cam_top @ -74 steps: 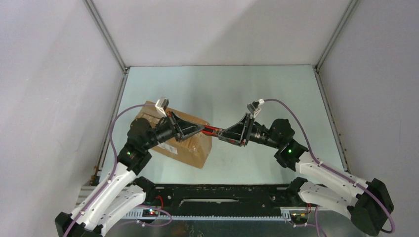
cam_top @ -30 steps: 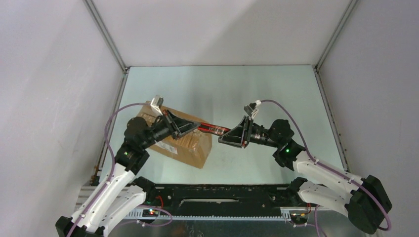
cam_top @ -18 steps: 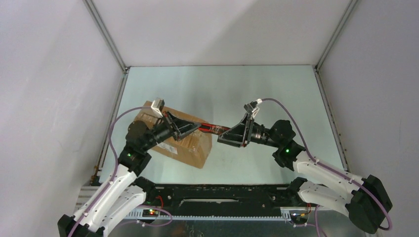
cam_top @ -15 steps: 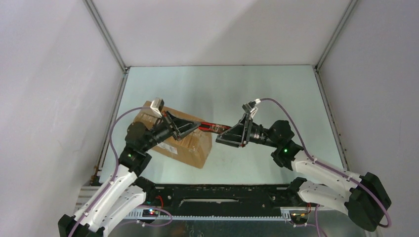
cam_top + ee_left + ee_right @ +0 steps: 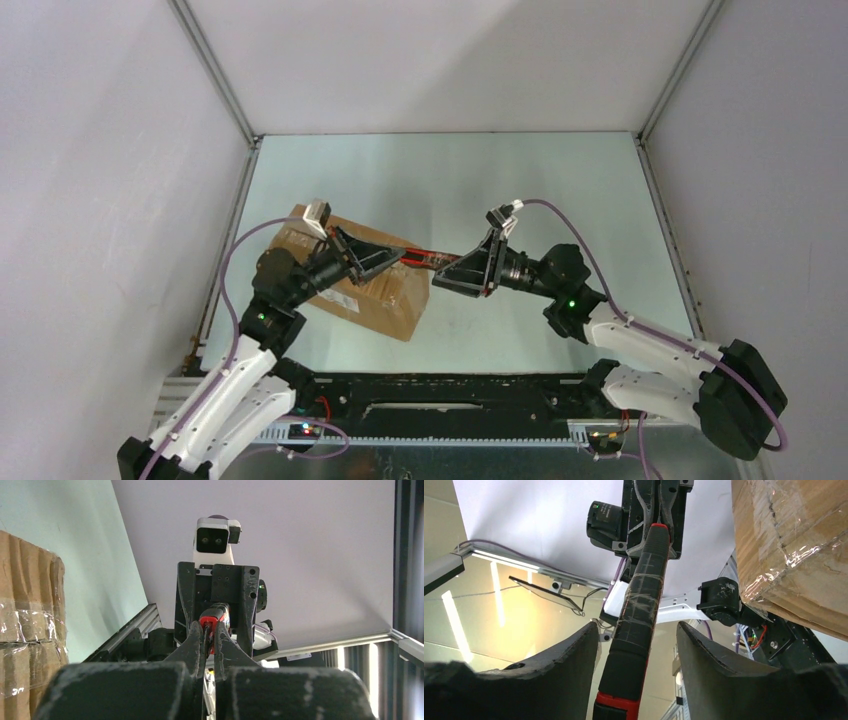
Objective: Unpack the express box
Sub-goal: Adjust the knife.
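Handover apparent: left fingers [image 5: 192, 647] clenched on red-and-black tool [image 5: 644, 600], right fingers [image 5: 714, 660] spread beside its handle (not gripping), presumably to take it; express box [image 5: 385, 297] sits taped on table [image 5: 520, 180] under left arm.

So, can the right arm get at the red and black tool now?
Probably yes: the tool lies between the open fingers of the right end effector, nothing blocking; the left end effector grips its far end.

Left hand [image 5: 206, 636] pinches a red-black tool [image 5: 214, 617]
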`<state>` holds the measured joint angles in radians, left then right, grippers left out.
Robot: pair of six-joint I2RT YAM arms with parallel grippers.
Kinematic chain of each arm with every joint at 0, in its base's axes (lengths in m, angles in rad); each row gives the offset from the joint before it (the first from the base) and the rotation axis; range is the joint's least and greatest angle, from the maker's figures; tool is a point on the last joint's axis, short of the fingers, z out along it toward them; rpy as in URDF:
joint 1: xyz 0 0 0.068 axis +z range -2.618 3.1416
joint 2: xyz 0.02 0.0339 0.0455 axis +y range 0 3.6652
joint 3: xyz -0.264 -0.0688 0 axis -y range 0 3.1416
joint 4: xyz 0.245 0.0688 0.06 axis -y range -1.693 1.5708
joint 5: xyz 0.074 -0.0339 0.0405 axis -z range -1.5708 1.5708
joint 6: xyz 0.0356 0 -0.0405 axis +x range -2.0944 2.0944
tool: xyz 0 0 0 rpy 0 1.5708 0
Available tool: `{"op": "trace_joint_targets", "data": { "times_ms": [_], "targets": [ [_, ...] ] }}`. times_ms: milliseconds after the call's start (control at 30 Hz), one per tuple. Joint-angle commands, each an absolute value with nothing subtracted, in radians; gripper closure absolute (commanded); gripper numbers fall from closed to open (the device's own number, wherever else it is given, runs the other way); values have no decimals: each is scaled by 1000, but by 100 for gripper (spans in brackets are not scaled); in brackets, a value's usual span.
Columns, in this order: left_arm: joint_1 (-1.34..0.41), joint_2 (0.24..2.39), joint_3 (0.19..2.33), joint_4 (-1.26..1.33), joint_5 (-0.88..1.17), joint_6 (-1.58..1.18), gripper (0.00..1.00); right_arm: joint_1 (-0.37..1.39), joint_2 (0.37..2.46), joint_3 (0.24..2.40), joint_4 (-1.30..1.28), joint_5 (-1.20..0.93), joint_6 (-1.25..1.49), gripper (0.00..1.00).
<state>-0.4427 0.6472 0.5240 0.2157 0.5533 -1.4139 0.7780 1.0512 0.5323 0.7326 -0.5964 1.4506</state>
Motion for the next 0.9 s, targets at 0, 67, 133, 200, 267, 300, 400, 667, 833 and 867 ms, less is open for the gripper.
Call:
{"op": "trace_joint_targets", "data": {
  "times_ms": [0, 67, 133, 200, 267, 300, 400, 667, 833, 867],
  "targets": [
    [-457, 655, 572, 232, 562, -1380, 100, 789, 1067, 577, 793, -572, 1467, 40],
    [-469, 663, 590, 206, 562, -1356, 100, 789, 1075, 577, 808, -575, 1477, 38],
    [-480, 668, 603, 201, 565, -1343, 100, 787, 1079, 577, 811, -578, 1479, 33],
    [-486, 670, 612, 197, 563, -1338, 100, 788, 1081, 577, 809, -578, 1480, 28],
    [-488, 673, 605, 228, 563, -1356, 100, 788, 1085, 577, 810, -578, 1480, 26],
    [-489, 675, 598, 244, 562, -1366, 100, 788, 1085, 577, 808, -578, 1480, 24],
    [-491, 669, 587, 274, 558, -1389, 100, 789, 1089, 576, 802, -577, 1476, 23],
    [-489, 645, 583, 266, 539, -1388, 100, 787, 1087, 575, 788, -580, 1472, 22],
    [-502, 650, 674, 23, 507, -1230, 100, 792, 1088, 575, 798, -575, 1482, 40],
    [-502, 649, 691, -35, 491, -1201, 100, 793, 1087, 576, 802, -575, 1486, 49]
  ]
}}
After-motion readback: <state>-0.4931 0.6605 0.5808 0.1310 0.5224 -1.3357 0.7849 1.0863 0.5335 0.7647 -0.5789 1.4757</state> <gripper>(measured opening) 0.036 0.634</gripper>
